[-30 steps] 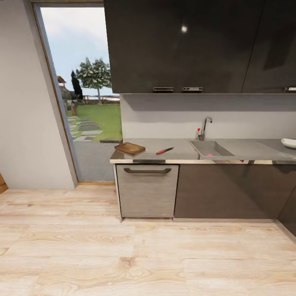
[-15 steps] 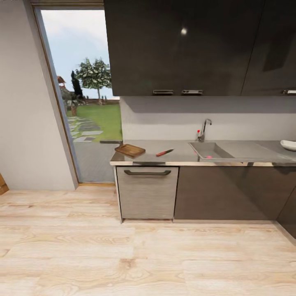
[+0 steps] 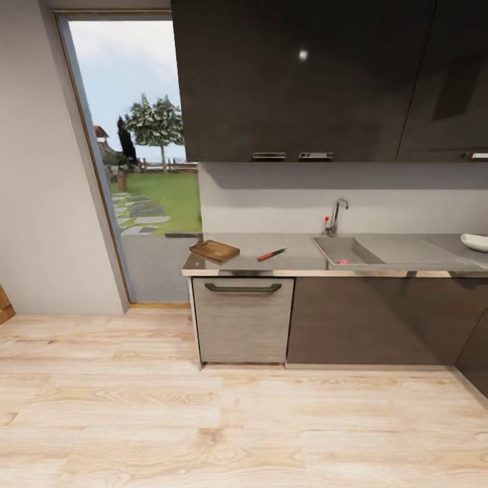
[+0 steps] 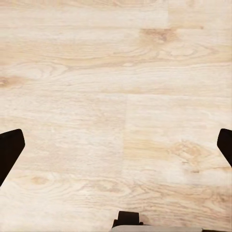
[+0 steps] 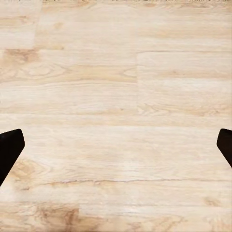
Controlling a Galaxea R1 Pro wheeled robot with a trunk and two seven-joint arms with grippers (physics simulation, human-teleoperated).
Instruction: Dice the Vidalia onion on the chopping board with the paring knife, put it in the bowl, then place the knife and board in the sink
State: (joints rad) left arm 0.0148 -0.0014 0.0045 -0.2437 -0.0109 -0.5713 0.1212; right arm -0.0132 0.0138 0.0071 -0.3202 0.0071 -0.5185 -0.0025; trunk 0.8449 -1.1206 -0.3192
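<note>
Light wooden floor [image 3: 203, 420] covers the near half of the head view. Beyond it runs one line of dark base cabinets [image 3: 373, 318] with one paler drawer front [image 3: 242, 318] at its left end. Dark wall cabinets [image 3: 325, 74] hang above. One tall glazed doorway [image 3: 129, 156] stands at the left.

The countertop [image 3: 298, 257] is grey. One sink [image 3: 346, 251] is set into it right of centre, with one chrome tap [image 3: 335, 215] behind. One chopping board [image 3: 214, 251] lies at the left end. One bowl [image 3: 476, 242] sits at the far right, cut by the frame edge. One paring knife [image 3: 272, 254] lies between board and sink, touching neither. One Vidalia onion [image 3: 343, 261] shows as a pink spot inside the basin.

No legible writing or brand marks.

Left gripper [image 4: 116, 145]: fingers spread wide, holding nothing, above floor. Right gripper [image 5: 116, 145]: fingers spread wide, holding nothing, above floor.
</note>
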